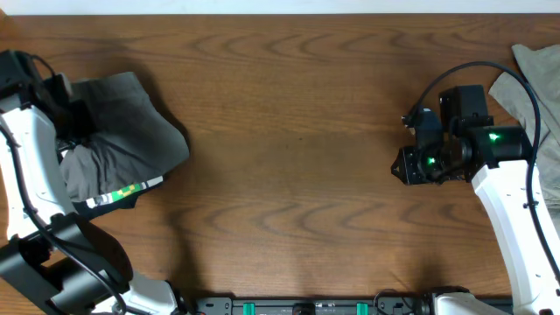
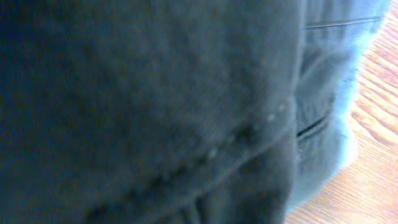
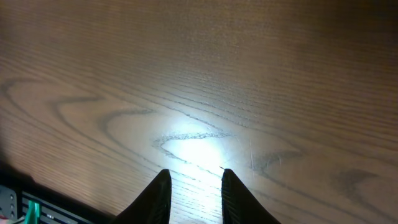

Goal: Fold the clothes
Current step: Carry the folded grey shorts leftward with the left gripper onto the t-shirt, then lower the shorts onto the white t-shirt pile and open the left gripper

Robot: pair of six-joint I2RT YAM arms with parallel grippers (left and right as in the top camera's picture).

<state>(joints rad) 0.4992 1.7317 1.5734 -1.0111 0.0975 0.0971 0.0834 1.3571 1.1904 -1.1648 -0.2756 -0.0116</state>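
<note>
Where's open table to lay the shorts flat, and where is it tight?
Bare wood runs across the middle of the table, from the bunched grey shorts at left to the right gripper. Crowded: the left edge, under shorts and left arm, and the far right corner, where another garment lies.

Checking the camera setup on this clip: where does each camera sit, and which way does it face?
Overhead: above the table, looking straight down; left arm and right arm show.
Left wrist: pressed against the grey clothes; none of the robot shows.
Right wrist: looks down at bare wood; right claw fingertips show, apart and empty.
Shared: overhead and left wrist both show the grey clothes; overhead and right wrist the table.
</note>
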